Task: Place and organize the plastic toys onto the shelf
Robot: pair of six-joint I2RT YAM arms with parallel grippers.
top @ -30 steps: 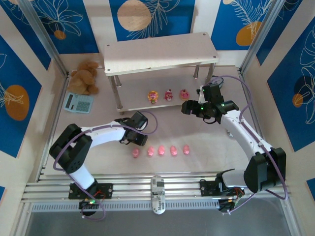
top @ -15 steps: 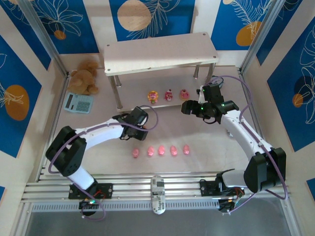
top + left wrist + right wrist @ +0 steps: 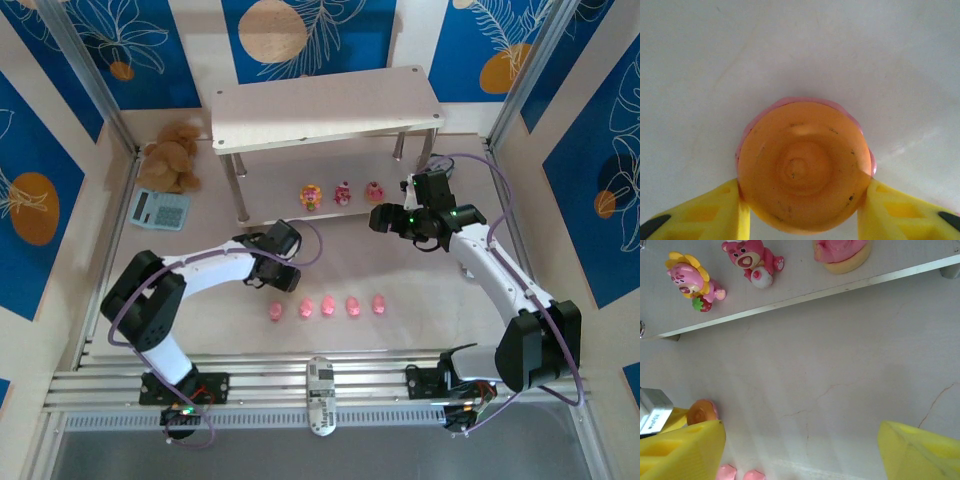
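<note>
Left gripper (image 3: 284, 279): part closed, its yellow fingers (image 3: 720, 212) pressed against either side of the orange round piece (image 3: 802, 165). It sits over the table in front of the shelf's left end.
Orange round piece: held between the left fingers, with a pink edge showing behind its upper rim. From the right wrist it shows at (image 3: 701, 411), just off the shelf. I cannot tell whether it touches the table.
Right gripper (image 3: 379, 218): jaws spread wide with nothing between them, only bare table (image 3: 830, 390). It hangs near the right end of the lower board.
Shelf (image 3: 325, 100): two pale boards on metal legs at the far side of the table, top board bare.
Lower board (image 3: 795, 282): carries three small figures in a row: a sunflower-headed one (image 3: 690, 282), a pink bear (image 3: 752, 262) and a pink one on a yellowish base (image 3: 842, 252).
Piglets (image 3: 328, 306): five pink ones in a row on the table, nearer the arm bases and well apart from the shelf.
Teddy bear (image 3: 172, 155): brown, far left corner.
Calculator (image 3: 160, 209): teal, just in front of the bear.
</note>
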